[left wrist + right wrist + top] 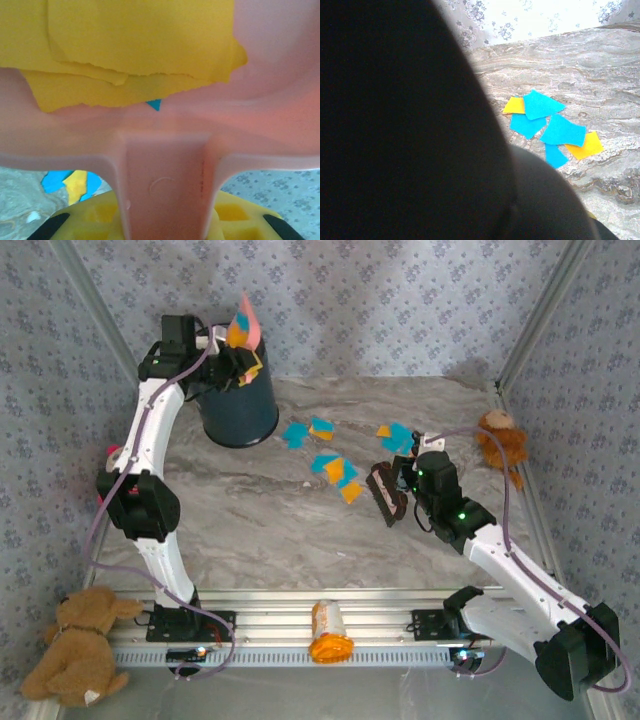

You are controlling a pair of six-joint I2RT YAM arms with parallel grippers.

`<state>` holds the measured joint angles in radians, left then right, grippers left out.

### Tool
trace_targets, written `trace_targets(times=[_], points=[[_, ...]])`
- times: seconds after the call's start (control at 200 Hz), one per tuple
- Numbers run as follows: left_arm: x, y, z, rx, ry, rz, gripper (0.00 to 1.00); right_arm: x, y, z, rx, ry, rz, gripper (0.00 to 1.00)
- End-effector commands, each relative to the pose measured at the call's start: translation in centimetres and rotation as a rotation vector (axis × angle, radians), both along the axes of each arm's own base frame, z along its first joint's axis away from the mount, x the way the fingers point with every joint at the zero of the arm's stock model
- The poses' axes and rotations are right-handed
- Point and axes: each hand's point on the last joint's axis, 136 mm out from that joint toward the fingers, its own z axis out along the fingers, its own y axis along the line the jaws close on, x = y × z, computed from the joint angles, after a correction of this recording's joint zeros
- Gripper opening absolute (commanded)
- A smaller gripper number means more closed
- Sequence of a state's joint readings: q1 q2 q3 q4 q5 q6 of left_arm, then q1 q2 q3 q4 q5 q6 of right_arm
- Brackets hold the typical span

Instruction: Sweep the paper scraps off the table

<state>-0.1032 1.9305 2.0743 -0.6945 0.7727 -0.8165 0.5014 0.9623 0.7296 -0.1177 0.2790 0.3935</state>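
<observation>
My left gripper (228, 352) is shut on the handle of a pink dustpan (245, 318), held tilted above a dark blue bin (238, 412). In the left wrist view the pan's handle (165, 190) runs between my yellow fingers (92, 217), and orange-yellow paper scraps (135, 45) lie in the pan. My right gripper (408, 480) is shut on a dark brush (385, 494) that is held above the table (270, 530). Blue and orange scraps lie in three groups: one by the bin (310, 430), one left of the brush (338, 474), and one behind it (397, 435), also in the right wrist view (550, 125).
An orange bottle (330, 632) lies on the front aluminium rail. A brown teddy bear (500, 438) sits at the right table edge and another (80, 645) at the near left corner. Patterned walls close in the back and sides.
</observation>
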Motion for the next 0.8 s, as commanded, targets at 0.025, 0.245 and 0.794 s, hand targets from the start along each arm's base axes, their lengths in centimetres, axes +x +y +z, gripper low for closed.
trace_targets(times=[0.025,0.245,0.794], points=[[-0.1,-0.1,3.0,-0.079,-0.062,-0.006,0.00,0.2,-0.1,0.7,0.026,-0.017,-0.008,0.00],[0.1,0.0,3.1,-0.123,-0.050,0.012,0.00,0.2,0.0,0.6,0.028,-0.015,-0.006,0.00],[1.3,0.1,3.2,-0.287,-0.018,0.043,0.00,0.2,0.1,0.5,0.028,-0.011,-0.005,0.00]])
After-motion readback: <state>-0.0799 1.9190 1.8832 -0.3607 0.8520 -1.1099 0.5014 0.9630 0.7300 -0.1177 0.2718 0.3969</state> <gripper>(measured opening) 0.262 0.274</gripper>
